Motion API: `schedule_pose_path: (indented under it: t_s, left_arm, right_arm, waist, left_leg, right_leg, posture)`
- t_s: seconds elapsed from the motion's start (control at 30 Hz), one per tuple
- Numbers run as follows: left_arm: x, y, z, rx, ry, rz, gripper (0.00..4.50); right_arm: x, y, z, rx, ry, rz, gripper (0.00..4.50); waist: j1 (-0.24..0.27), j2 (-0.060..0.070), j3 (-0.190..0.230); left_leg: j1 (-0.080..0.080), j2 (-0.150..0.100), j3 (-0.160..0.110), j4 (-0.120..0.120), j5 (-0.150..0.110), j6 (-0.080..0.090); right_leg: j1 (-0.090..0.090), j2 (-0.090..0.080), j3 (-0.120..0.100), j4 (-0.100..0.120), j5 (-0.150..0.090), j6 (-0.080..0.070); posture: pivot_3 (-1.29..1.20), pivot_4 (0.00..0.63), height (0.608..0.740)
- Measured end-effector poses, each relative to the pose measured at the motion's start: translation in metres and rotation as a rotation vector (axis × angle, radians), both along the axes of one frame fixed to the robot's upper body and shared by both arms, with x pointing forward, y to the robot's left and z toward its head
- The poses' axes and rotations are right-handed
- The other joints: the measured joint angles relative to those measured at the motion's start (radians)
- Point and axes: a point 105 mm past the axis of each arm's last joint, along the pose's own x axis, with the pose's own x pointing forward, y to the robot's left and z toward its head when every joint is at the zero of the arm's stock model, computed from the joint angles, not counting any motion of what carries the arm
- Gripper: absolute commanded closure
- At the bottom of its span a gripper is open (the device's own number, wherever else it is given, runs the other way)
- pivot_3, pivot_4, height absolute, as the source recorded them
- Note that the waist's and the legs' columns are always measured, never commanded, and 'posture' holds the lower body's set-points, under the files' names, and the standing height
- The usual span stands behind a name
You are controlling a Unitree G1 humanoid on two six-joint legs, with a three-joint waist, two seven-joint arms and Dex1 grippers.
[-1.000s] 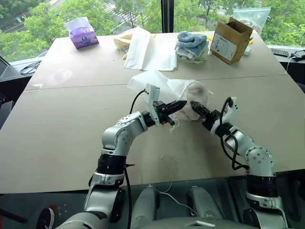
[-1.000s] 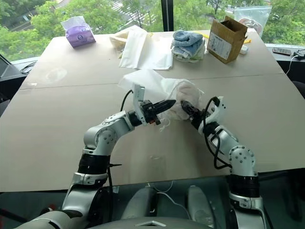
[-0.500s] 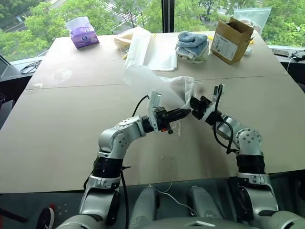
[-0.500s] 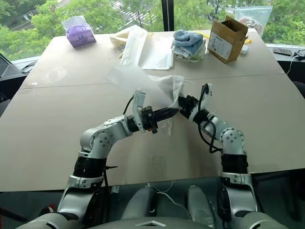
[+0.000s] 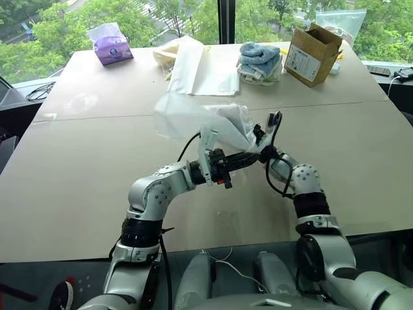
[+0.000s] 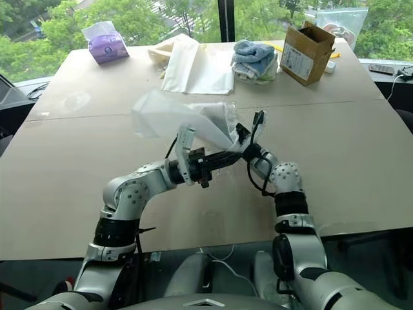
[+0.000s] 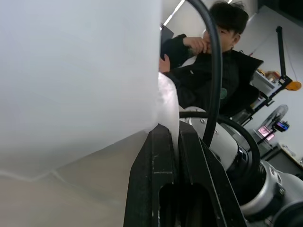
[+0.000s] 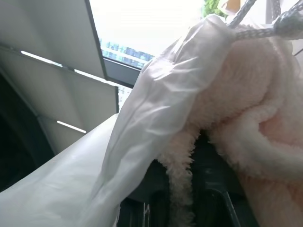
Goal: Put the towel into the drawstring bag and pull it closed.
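The drawstring bag (image 5: 184,116), thin translucent white fabric, hangs lifted above the middle of the table (image 5: 84,174), billowing out to the left. My left gripper (image 5: 249,155) is shut on the fabric at the bag's mouth; the left wrist view shows the bag (image 7: 75,71) pinched between its fingers (image 7: 161,161). My right gripper (image 5: 259,136) meets it there from the right, shut on the towel (image 8: 246,118). The fluffy off-white towel sits at the mouth under the bag fabric (image 8: 156,113). A white cord (image 8: 265,30) runs across above it.
Along the far edge stand a purple tissue pack (image 5: 111,46), flat white bags (image 5: 200,68), a stack of blue and pale towels (image 5: 260,61) and a cardboard box (image 5: 313,51). A person (image 7: 222,56) in dark clothes sits behind, seen in the left wrist view.
The right gripper shut on the towel and swung left and forward to the left gripper. The bag rose off the table and now hangs out to the left.
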Motion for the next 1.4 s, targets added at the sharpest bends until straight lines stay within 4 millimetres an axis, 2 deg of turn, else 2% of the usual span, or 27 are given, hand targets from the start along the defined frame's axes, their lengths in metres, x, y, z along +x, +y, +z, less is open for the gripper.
schedule_pose_path:
  t_s: [0.07,0.13,0.23,0.27,0.3,0.4,0.5,0.57,0.7,0.8,0.87,1.0,1.13,1.27,1.33,1.4]
  left_arm:
    - [0.004,0.001,0.001,-0.006,-0.005,0.026,4.5]
    - [0.011,0.001,0.005,-0.019,-0.02,0.051,4.5]
    - [0.022,-0.001,0.008,-0.006,-0.065,0.098,4.5]
    - [0.028,-0.001,0.008,0.011,-0.095,0.134,4.5]
    - [0.036,0.004,0.009,0.033,-0.131,0.188,4.5]
    - [0.049,0.012,0.008,0.078,-0.184,0.271,4.5]
    - [0.06,0.019,0.007,0.118,-0.229,0.356,4.5]
    - [0.064,0.024,0.008,0.127,-0.242,0.393,4.5]
    - [0.068,0.034,0.012,0.112,-0.241,0.442,4.5]
    - [0.072,0.045,0.017,0.098,-0.239,0.506,4.5]
    - [0.074,0.051,0.018,0.11,-0.242,0.528,4.5]
    - [0.074,0.05,0.016,0.131,-0.25,0.525,4.5]
    - [0.073,0.046,0.014,0.129,-0.245,0.514,4.5]
    - [0.072,0.041,0.013,0.13,-0.243,0.498,4.5]
    - [0.071,0.039,0.012,0.132,-0.242,0.49,4.5]
    - [0.07,0.039,0.01,0.132,-0.239,0.489,4.5]
  right_arm:
    - [0.006,-0.007,-0.001,-0.028,0.003,-0.07,3.36]
    - [0.008,-0.022,0.0,-0.04,-0.004,-0.139,2.26]
    - [0.002,-0.048,-0.007,-0.124,-0.024,-0.232,1.22]
    - [-0.004,-0.063,-0.01,-0.217,-0.064,-0.262,0.61]
    - [-0.014,-0.076,-0.013,-0.33,-0.11,-0.275,0.22]
    - [-0.03,-0.092,-0.016,-0.478,-0.171,-0.272,0.22]
    - [-0.051,-0.094,-0.012,-0.575,-0.249,-0.211,0.22]
    - [-0.058,-0.095,-0.011,-0.631,-0.287,-0.191,0.22]
    - [-0.048,-0.106,-0.011,-0.731,-0.315,-0.262,0.22]
    - [-0.022,-0.122,-0.008,-0.847,-0.353,-0.384,0.22]
    - [-0.014,-0.125,-0.005,-0.86,-0.377,-0.413,0.22]
    - [-0.012,-0.122,0.002,-0.814,-0.411,-0.382,0.22]
    - [-0.028,-0.129,0.005,-0.776,-0.44,-0.296,0.22]
    - [-0.038,-0.145,0.011,-0.551,-0.323,-0.284,0.22]
    - [-0.034,-0.154,0.017,-0.414,-0.261,-0.319,0.22]
    - [-0.026,-0.16,0.013,-0.348,-0.195,-0.34,0.22]
  waist:
    - [0.005,0.0,0.0]
    - [0.013,0.0,0.0]
    - [0.021,0.0,0.0]
    - [0.024,0.0,0.0]
    - [0.027,0.0,0.0]
    - [0.022,0.0,0.0]
    - [0.018,0.0,0.0]
    - [0.019,0.0,0.0]
    - [0.022,0.0,0.0]
    - [0.024,-0.001,0.0]
    - [0.024,-0.001,0.0]
    - [0.024,-0.001,0.0]
    - [0.031,-0.001,0.0]
    - [0.025,-0.001,0.001]
    - [0.022,-0.001,0.001]
    - [0.022,-0.001,0.0]
  left_leg:
    - [0.0,0.0,0.0,0.0,0.0,0.0]
    - [0.0,0.0,-0.001,0.0,0.0,0.0]
    - [0.0,0.0,0.0,0.0,0.0,0.0]
    - [0.0,0.0,0.0,0.0,0.0,0.0]
    - [-0.001,-0.001,0.0,0.0,0.0,0.0]
    - [0.0,0.0,0.001,0.0,0.0,0.0]
    - [0.001,0.0,0.001,-0.001,0.0,0.001]
    - [0.001,0.0,0.001,0.0,-0.002,0.004]
    - [0.0,0.0,0.001,0.0,-0.002,0.004]
    - [0.001,0.0,0.0,0.0,-0.001,0.002]
    - [0.0,0.0,0.0,0.0,0.0,0.0]
    - [-0.001,0.0,0.0,0.0,0.0,0.0]
    - [-0.001,0.0,-0.001,0.0,0.0,0.0]
    - [0.0,0.0,-0.001,0.0,0.0,0.0]
    - [0.001,0.0,0.0,0.0,0.0,0.0]
    - [0.002,0.0,0.0,0.0,0.0,0.0]
  right_leg:
    - [0.0,0.0,0.0,0.0,0.0,0.0]
    - [0.0,0.0,-0.001,0.0,0.0,0.0]
    - [0.0,0.0,-0.001,-0.001,0.0,0.0]
    - [0.0,0.0,0.0,-0.001,0.0,0.0]
    - [0.0,0.0,-0.001,-0.001,0.0,0.0]
    - [0.0,0.0,0.001,-0.001,0.0,0.0]
    - [0.0,0.002,0.001,-0.001,0.0,0.0]
    - [0.0,0.002,0.001,-0.001,0.0,0.0]
    - [0.0,0.001,0.001,-0.001,0.0,0.0]
    - [0.0,0.001,0.001,-0.001,0.0,0.0]
    - [0.0,0.001,0.0,-0.001,0.0,0.0]
    - [0.0,0.0,0.0,-0.003,0.0,0.0]
    - [0.001,0.0,-0.002,-0.004,0.0,0.0]
    - [0.002,0.0,-0.001,-0.004,0.0,0.0]
    - [0.002,0.0,0.0,-0.003,0.0,0.0]
    - [0.002,0.001,0.0,-0.002,0.0,0.0]
  posture:
    - [0.0,0.15,0.74]
    - [0.0,0.15,0.74]
    - [0.0,0.15,0.74]
    - [0.0,0.15,0.74]
    - [0.0,0.15,0.74]
    - [0.0,0.15,0.74]
    - [0.0,0.15,0.74]
    - [0.0,0.15,0.74]
    - [0.0,0.15,0.74]
    - [0.0,0.15,0.74]
    - [0.0,0.15,0.74]
    - [0.0,0.15,0.74]
    - [0.0,0.15,0.74]
    - [0.0,0.15,0.74]
    - [0.0,0.15,0.74]
    - [0.0,0.15,0.74]
